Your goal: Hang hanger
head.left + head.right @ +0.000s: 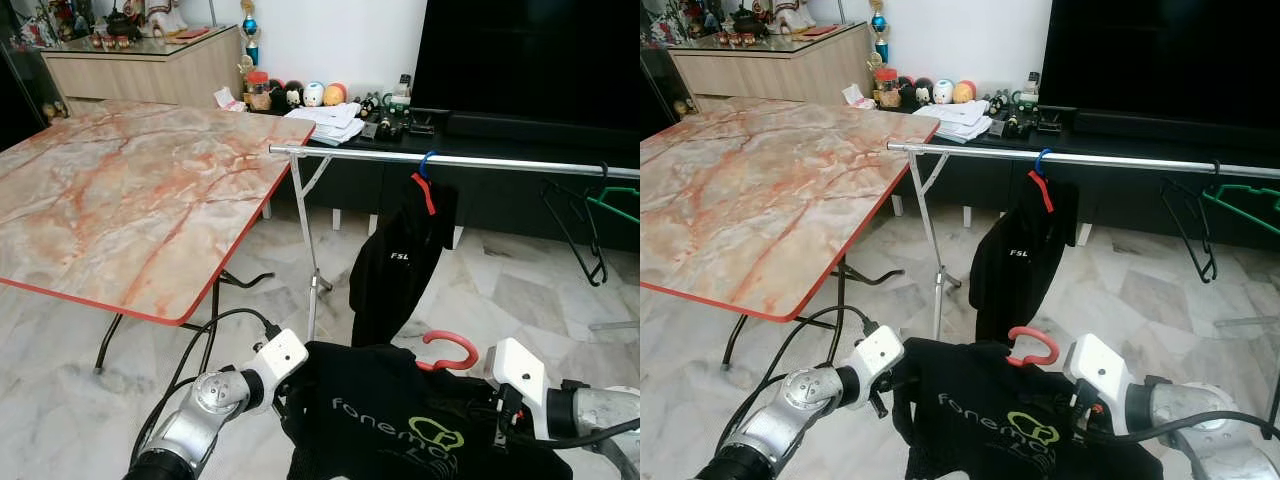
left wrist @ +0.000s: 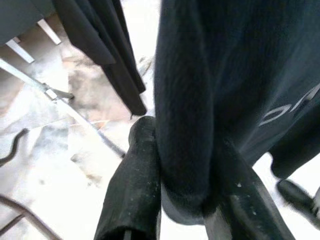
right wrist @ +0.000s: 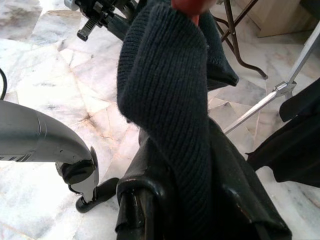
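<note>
Marble worktop (image 1: 130, 190) sits off to the left. Left pincer (image 2: 185, 200) is clamped on one side of the black shirt (image 1: 400, 420), red hanger (image 1: 447, 350) hook poking out the top, well below the rail (image 1: 450, 160). Right pincer (image 3: 195, 200) grips the other side. Head views show another black shirt (image 1: 395, 270) already hanging on the rail.

Both arms are holding up a black shirt (image 1: 990, 420) on a red hanger (image 1: 1032, 346), low in front of a metal rail (image 1: 1110, 160). Another black garment (image 1: 1015, 260) is hanging on the rail, with empty hangers (image 1: 1200, 225) further right. A marble-patterned table (image 1: 750, 190) is standing on the left.
</note>
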`<state>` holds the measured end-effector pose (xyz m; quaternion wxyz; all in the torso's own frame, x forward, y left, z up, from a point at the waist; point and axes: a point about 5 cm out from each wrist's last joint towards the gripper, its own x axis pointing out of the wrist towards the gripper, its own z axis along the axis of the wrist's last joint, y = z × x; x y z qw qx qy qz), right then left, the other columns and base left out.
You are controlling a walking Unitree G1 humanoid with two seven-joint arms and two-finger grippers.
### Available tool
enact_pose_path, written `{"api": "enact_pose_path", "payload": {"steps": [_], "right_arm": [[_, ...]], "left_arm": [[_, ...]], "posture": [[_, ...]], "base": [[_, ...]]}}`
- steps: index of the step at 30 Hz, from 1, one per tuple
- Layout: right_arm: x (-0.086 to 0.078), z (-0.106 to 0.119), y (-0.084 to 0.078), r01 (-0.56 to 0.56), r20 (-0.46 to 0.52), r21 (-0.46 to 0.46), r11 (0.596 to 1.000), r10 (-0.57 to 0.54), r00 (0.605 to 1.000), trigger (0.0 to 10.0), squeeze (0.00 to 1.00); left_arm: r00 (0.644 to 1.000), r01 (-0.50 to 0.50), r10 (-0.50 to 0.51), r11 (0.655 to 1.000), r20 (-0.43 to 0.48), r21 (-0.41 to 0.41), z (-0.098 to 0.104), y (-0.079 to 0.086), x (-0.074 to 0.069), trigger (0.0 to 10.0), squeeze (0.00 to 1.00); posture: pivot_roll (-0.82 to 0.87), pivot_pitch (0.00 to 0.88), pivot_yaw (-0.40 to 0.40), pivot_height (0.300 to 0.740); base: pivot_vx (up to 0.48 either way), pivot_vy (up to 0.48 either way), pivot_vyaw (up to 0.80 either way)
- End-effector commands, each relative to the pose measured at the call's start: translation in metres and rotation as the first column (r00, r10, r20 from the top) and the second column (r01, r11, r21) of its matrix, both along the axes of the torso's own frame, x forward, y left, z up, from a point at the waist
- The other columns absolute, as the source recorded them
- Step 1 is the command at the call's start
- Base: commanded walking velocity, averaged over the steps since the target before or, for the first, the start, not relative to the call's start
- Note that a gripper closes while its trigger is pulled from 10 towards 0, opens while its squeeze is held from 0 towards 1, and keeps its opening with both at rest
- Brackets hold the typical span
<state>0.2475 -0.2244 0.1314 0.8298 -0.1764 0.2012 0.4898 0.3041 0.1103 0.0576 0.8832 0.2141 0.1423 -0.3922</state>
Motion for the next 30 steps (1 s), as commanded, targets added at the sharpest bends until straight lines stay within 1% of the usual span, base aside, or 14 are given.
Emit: {"api": "enact_pose_path", "payload": {"steps": [1,12,17,18,19,20,21,22,23,25,26,27,29,30], "right_arm": [[0.005,0.006,0.006,-0.022,0.043,0.007,1.0,0.022,0.999,10.0,0.0],[0.01,0.002,0.005,0.015,0.061,-0.031,0.999,-0.014,0.998,10.0,0.0],[0.018,-0.005,-0.002,0.095,0.076,-0.103,0.99,-0.087,0.993,10.0,0.0],[0.021,-0.007,-0.006,0.139,0.088,-0.13,0.982,-0.129,0.988,10.0,0.0],[0.032,-0.011,-0.018,0.27,0.113,-0.168,0.948,-0.253,0.961,10.0,0.0],[0.038,-0.013,-0.025,0.352,0.136,-0.187,0.917,-0.33,0.934,10.0,0.0],[0.038,-0.013,-0.025,0.352,0.136,-0.187,0.917,-0.33,0.934,10.0,0.0],[0.047,-0.015,-0.036,0.48,0.163,-0.187,0.857,-0.455,0.876,10.0,0.0],[0.05,-0.014,-0.04,0.539,0.171,-0.163,0.826,-0.515,0.84,10.0,0.0],[0.058,-0.009,-0.046,0.652,0.178,-0.072,0.755,-0.634,0.753,10.0,0.0],[0.058,-0.009,-0.046,0.652,0.178,-0.072,0.755,-0.634,0.753,10.0,0.0],[0.062,-0.006,-0.049,0.699,0.17,-0.017,0.715,-0.687,0.706,10.0,0.0],[0.068,0.002,-0.056,0.792,0.126,0.126,0.597,-0.802,0.584,10.0,0.0],[0.07,0.004,-0.058,0.817,0.095,0.182,0.547,-0.837,0.539,10.0,0.0]], "left_arm": [[1.0,-0.008,0.008,1.0,0.015,0.025,0.001,0.003,0.003,0.0,0.0],[0.999,-0.033,0.031,0.998,0.035,0.044,0.001,0.005,0.005,0.0,0.0],[0.993,-0.101,0.098,0.994,0.06,0.048,0.004,0.009,0.011,0.0,0.0],[0.989,-0.132,0.129,0.99,0.069,0.051,0.005,0.013,0.013,0.0,0.0],[0.979,-0.192,0.186,0.979,0.087,0.063,0.007,0.019,0.018,0.0,0.0],[0.972,-0.22,0.213,0.973,0.095,0.069,0.007,0.023,0.02,0.0,0.0],[0.972,-0.22,0.213,0.973,0.095,0.069,0.007,0.023,0.02,0.0,0.0],[0.96,-0.268,0.26,0.961,0.105,0.072,0.008,0.028,0.022,0.0,0.0],[0.952,-0.294,0.286,0.953,0.108,0.069,0.008,0.031,0.024,0.0,0.0],[0.935,-0.345,0.336,0.936,0.11,0.068,0.009,0.037,0.026,0.0,0.0],[0.935,-0.345,0.336,0.936,0.11,0.068,0.009,0.037,0.026,0.0,0.0],[0.928,-0.364,0.356,0.928,0.108,0.075,0.008,0.039,0.027,0.0,0.0],[0.9,-0.431,0.42,0.897,0.112,0.098,0.007,0.048,0.028,0.0,0.0],[0.888,-0.457,0.446,0.883,0.11,0.105,0.006,0.052,0.029,0.0,0.0]], "posture": [[-0.01,0.0,0.039,0.74],[-0.01,0.0,0.042,0.74],[0.0,0.0,0.041,0.74],[0.0,0.0,0.04,0.74],[0.0,0.0,0.039,0.74],[0.0,0.0,0.039,0.74],[0.0,0.0,0.039,0.74],[0.0,0.0,0.039,0.74],[0.0,0.0,0.039,0.74],[0.0,0.0,0.039,0.74],[0.0,0.0,0.039,0.74],[0.0,0.0,0.038,0.74],[0.0,0.0,0.037,0.74],[0.0,0.0,0.038,0.74]], "base": [[0.0,0.0,0.0],[0.0,0.0,0.0],[0.0,0.0,0.0],[0.0,0.0,0.0],[0.0,0.0,0.0],[0.0,0.0,0.0],[0.0,0.0,0.0],[0.0,0.0,0.0],[0.0,0.0,0.0],[0.0,0.0,0.0],[0.0,0.0,0.0],[0.0,0.0,0.0],[0.0,0.0,0.0],[0.0,0.0,0.0]]}}
